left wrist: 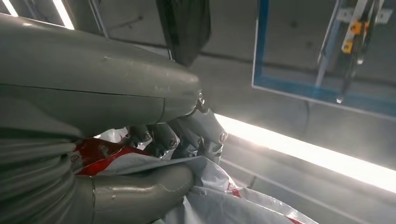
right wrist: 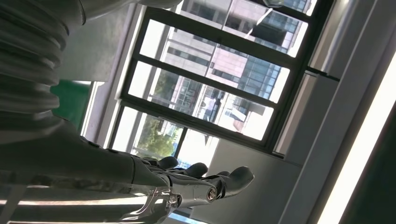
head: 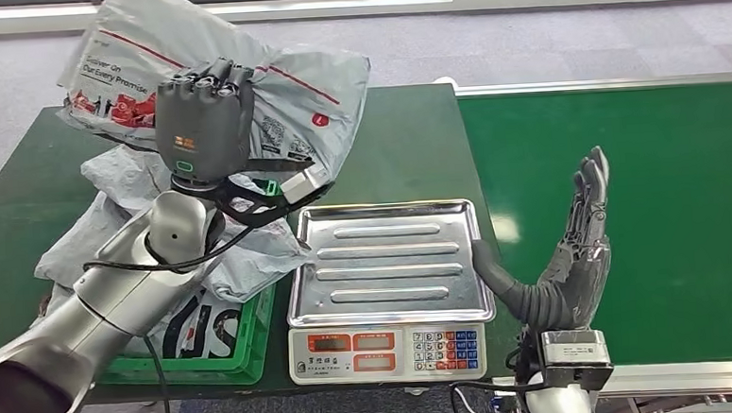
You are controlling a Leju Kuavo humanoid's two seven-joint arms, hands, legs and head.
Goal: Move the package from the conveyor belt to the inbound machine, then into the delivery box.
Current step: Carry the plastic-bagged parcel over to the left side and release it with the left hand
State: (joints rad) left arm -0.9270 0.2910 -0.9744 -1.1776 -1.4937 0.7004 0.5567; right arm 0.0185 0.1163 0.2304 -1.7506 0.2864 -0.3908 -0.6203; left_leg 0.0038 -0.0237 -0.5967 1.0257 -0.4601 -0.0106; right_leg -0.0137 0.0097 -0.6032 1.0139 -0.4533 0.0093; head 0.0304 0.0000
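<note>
Conveyor belt point(head: 628, 221), a flat green band with pale metal edges, fills the right side beside a dark green table point(head: 406, 148). Grey mailers point(head: 125, 195), soft and crumpled, heap over the green plastic crate point(head: 242, 350) at the near left, just under the raised arm. Between crate and belt sits the scale point(head: 389, 352), its ribbed steel tray point(head: 389, 262) shiny and bare, with a keypad on the near face. The package point(head: 280, 88), a wrinkled grey plastic bag with red print, hangs in the air over the table's far left, long axis running far-left to near-right, tilted. The left hand point(head: 204, 120) grasps it from the near side, fingers point(left wrist: 196, 133) and thumb pinching the film. The right hand point(head: 577, 243) stands released, fingers straight and pointing far, at the belt's left edge.
</note>
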